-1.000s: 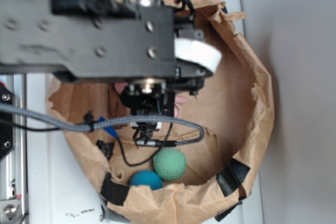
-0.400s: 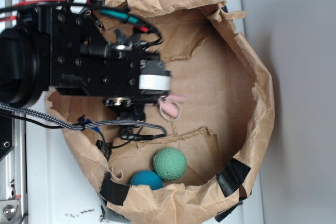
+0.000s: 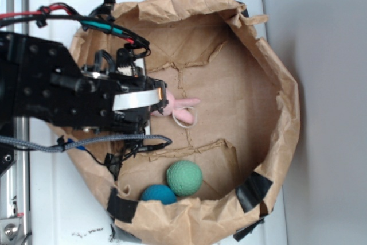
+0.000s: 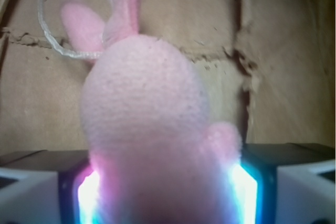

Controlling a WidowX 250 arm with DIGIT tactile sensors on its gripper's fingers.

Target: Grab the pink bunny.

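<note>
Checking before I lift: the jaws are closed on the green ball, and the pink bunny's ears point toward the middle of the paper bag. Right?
Not quite. The gripper is closed on the pink bunny, as the wrist view shows. The green ball lies apart near the paper bag's rim, beside the blue ball. The ears do point toward the middle.

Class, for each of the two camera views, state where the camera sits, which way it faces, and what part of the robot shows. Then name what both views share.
Exterior: sits above, facing down into the brown paper bag; shows the black arm and claw, plus the green ball and blue ball.
Wrist: sits on the arm, looking along the claw; pads flank the pink bunny.
Shared: the pink bunny, its loop, and the bag floor.
</note>
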